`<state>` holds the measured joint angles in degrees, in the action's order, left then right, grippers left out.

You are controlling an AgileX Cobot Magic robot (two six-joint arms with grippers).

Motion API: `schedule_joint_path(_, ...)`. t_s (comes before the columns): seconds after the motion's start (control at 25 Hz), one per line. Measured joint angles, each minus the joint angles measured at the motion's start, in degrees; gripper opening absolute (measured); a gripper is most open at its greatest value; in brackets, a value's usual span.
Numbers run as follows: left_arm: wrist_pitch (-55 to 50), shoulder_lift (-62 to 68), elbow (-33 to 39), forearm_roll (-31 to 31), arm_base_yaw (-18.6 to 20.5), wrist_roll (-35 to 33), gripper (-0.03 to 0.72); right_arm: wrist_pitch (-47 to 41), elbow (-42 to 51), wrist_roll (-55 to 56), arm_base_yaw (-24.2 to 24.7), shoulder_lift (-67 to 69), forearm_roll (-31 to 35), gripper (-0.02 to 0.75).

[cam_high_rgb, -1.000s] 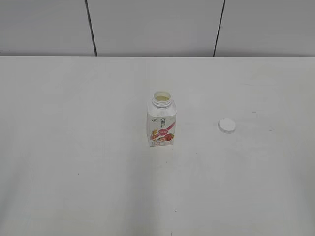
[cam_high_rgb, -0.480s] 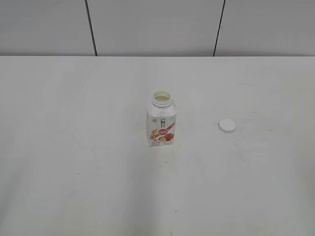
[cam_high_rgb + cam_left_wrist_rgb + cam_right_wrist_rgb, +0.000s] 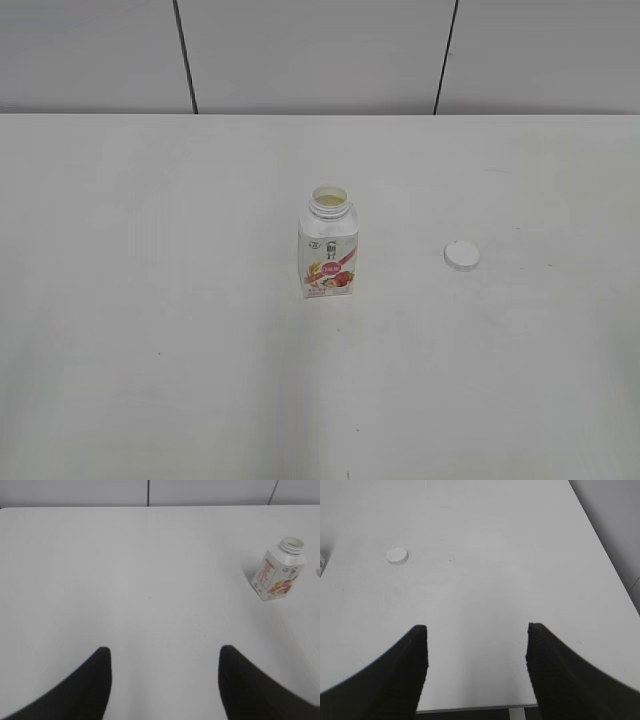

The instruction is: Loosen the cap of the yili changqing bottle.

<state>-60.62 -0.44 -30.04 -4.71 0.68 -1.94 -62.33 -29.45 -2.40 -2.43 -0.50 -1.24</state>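
The yili changqing bottle [image 3: 328,245] stands upright mid-table, white with a red-pink label, its wide neck open and uncapped. It also shows in the left wrist view [image 3: 278,570] at the far right. The white cap [image 3: 461,256] lies flat on the table to the bottle's right, apart from it; it shows in the right wrist view [image 3: 397,556] too. My left gripper [image 3: 162,652] is open and empty, well back from the bottle. My right gripper [image 3: 476,630] is open and empty, near the table's front edge, back from the cap. Neither gripper shows in the exterior view.
The white table [image 3: 150,300] runs back to a grey panelled wall [image 3: 320,50]. The table's right edge [image 3: 600,545] and front edge [image 3: 470,708] show in the right wrist view.
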Motion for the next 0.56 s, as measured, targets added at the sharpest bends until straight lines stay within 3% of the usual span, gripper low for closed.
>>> schedule_joint_path(0.12,0.0,0.0,0.0,0.0,3.0,0.0,0.424,0.0,0.0,0.0,0.0,0.0,0.0,0.494)
schedule_joint_path(0.56,0.0,0.0,0.0,0.0,2.5,0.0,0.424,0.0,0.0,0.0,0.0,0.0,0.0,0.494)
